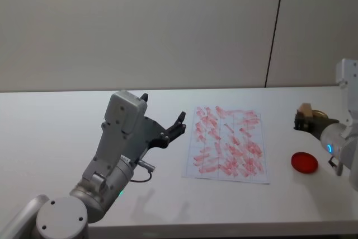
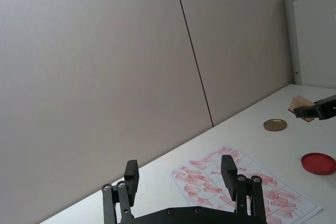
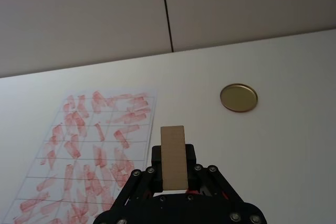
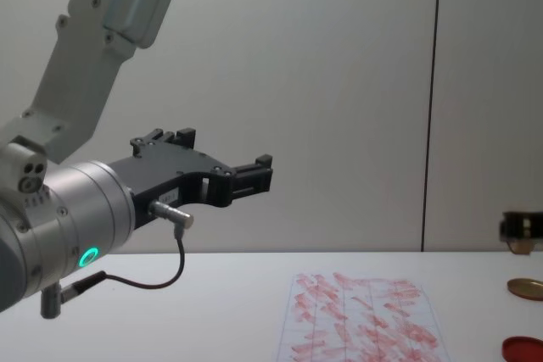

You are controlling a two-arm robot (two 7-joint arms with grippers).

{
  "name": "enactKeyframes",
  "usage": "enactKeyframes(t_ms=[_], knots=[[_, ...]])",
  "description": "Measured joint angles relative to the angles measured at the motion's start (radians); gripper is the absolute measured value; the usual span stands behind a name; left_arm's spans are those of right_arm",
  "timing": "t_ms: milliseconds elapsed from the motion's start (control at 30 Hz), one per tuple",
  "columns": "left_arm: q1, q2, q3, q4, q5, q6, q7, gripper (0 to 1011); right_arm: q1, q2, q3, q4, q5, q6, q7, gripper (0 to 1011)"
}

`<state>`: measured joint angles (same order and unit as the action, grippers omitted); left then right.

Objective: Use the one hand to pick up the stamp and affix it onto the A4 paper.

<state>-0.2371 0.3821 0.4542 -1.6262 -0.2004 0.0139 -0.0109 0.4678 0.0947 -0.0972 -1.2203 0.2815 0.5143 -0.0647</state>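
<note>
Your stamp is off the surface, clamped between the fingers of the right gripper. In the right wrist view the tan wooden block stands upright out of the black fingers, its flat face toward the camera. From the head view you see the same block sticking up at the tip of the right gripper, which hangs above the right end of the surface, with the blue-lit arm behind it.

Just beside and below that gripper lies the red ink pad, flat on the surface. The gold round lid rests farther back, apart from the pad; the left wrist view shows the lid and the pad well separated.

The A4 paper lies flat near the middle of the surface, to the left of the ink pad, its faint grid covered with red-pink stamp marks. The stamp is held clear of the sheet, off its right side.

Your left gripper hovers raised to the left of the paper, touching nothing. Its fingers stand spread apart with nothing between them, and the chest view shows the left gripper high above the surface, a green ring glowing on the arm.
</note>
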Motion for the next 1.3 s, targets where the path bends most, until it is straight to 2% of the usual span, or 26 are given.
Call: enactKeyframes(t_ms=[567,1300], knots=[[0.000,0.000,0.000,0.000,0.000,0.000,0.000,993,0.084,-0.005,0.013,0.185,0.013,0.030,-0.034,220],[0.000,0.000,0.000,0.000,0.000,0.000,0.000,993,0.132,-0.015,0.020,0.306,0.022,0.078,-0.060,220]])
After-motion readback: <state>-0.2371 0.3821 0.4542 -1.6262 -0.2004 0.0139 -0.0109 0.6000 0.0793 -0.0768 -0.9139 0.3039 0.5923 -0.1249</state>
